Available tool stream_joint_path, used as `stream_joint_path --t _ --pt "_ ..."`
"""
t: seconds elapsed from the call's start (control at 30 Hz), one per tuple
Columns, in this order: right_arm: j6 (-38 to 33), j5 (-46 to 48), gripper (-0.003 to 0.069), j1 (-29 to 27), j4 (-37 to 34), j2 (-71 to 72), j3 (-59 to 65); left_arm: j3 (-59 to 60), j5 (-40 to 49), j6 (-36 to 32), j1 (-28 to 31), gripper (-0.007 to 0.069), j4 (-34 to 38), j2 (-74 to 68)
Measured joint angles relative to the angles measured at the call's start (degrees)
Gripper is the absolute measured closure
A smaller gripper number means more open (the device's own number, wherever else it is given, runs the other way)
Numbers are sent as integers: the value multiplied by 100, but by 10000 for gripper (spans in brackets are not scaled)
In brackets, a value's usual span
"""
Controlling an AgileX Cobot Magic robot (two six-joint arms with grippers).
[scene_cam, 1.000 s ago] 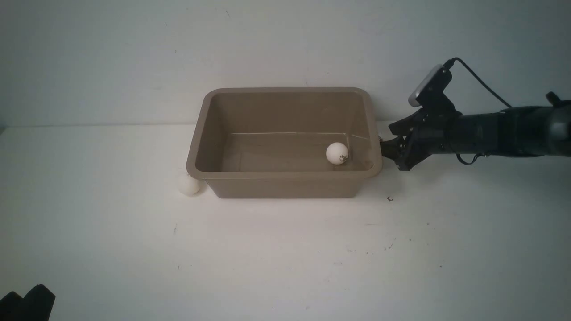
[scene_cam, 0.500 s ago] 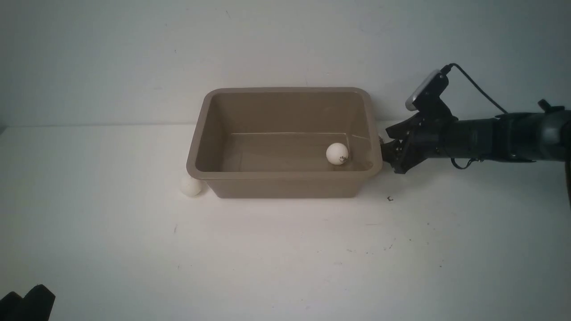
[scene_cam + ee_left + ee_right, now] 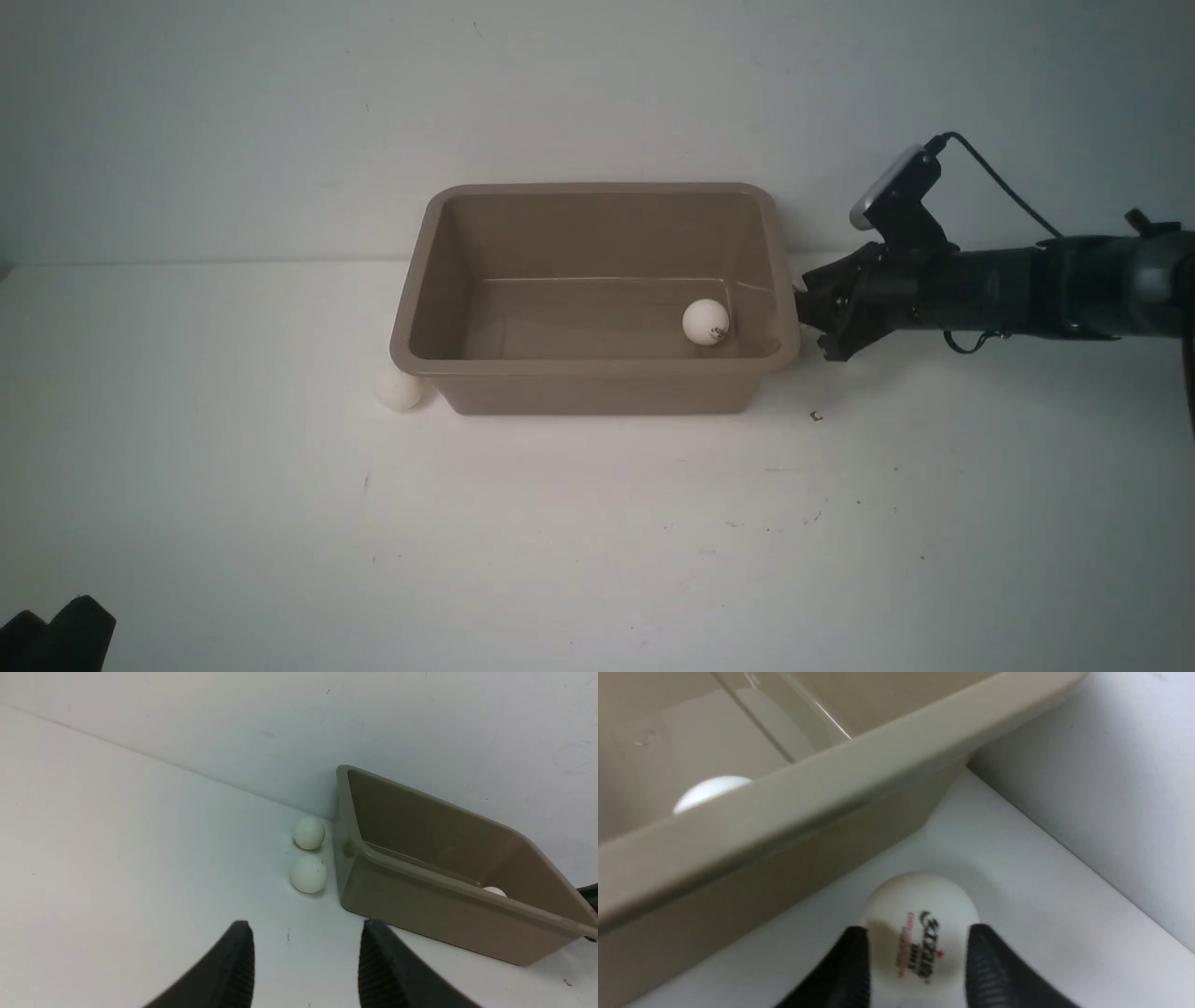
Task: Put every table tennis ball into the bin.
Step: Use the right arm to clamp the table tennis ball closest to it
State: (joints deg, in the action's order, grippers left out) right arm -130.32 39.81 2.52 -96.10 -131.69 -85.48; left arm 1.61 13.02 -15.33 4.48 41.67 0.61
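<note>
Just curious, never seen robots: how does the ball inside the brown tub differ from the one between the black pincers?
The loose ball lies inside the bin; the other ball is outside, beyond its right wall. Nothing touches the loose ball; the right gripper doesn't hold the other ball yet. Both are white with a printed logo.

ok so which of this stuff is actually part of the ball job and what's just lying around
Part of the job: bin; ball inside it; front left ball and rear left ball, on the table beside the bin; logo ball, not yet gripped by the right tool.
Just lying about: dark speck on the table, off the bin's front right corner.
</note>
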Motion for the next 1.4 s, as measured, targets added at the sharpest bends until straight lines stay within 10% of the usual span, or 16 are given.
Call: stream_joint_path --t 0.37,0.83,1.4 --pt "-177 78 638 0 -108 0 0 0 0 -7 0 335 0 0" --pt "-289 -249 166 0 -173 0 0 0 0 -98 0 335 0 0" --pt "-286 -189 143 0 -203 -203 -438 0 0 -104 0 335 0 0"
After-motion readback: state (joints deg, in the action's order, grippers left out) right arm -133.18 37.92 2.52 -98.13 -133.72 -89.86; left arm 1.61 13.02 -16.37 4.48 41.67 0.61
